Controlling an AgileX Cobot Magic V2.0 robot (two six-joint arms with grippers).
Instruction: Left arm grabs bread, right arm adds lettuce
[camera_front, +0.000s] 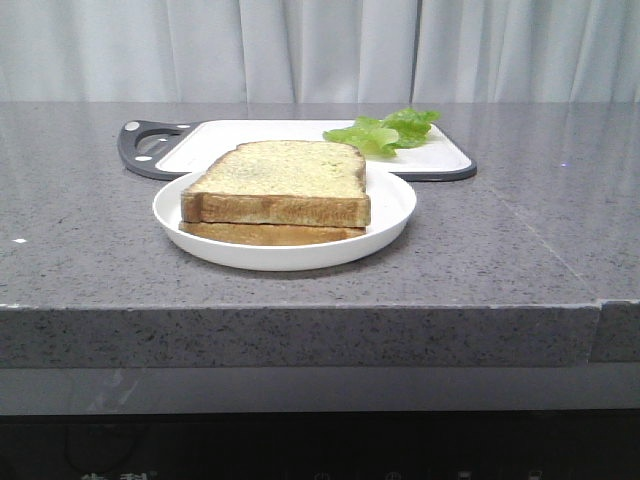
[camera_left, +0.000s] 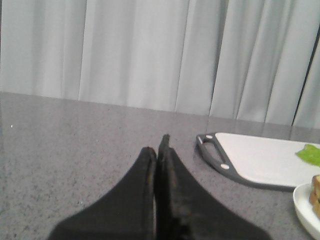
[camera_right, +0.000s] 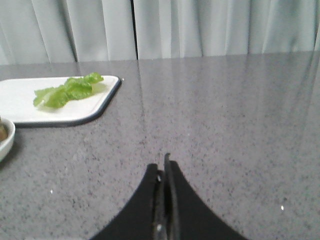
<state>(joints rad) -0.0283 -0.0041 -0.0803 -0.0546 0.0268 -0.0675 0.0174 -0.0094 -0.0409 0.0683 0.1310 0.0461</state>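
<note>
The bread (camera_front: 278, 180), a thick toast slice with a yellowish green-speckled face, lies on top of a thinner slice (camera_front: 270, 234) on a white plate (camera_front: 395, 205); its edge shows in the left wrist view (camera_left: 315, 189). The lettuce (camera_front: 385, 130) lies on a white cutting board (camera_front: 230, 137) behind the plate, and also shows in the right wrist view (camera_right: 67, 90). My left gripper (camera_left: 157, 147) is shut and empty, low over the counter left of the board. My right gripper (camera_right: 163, 165) is shut and empty, right of the board. Neither arm shows in the front view.
The grey speckled counter (camera_front: 520, 230) ends in a front edge near the camera. The cutting board's dark handle (camera_left: 212, 155) points left. White curtains hang behind the counter.
</note>
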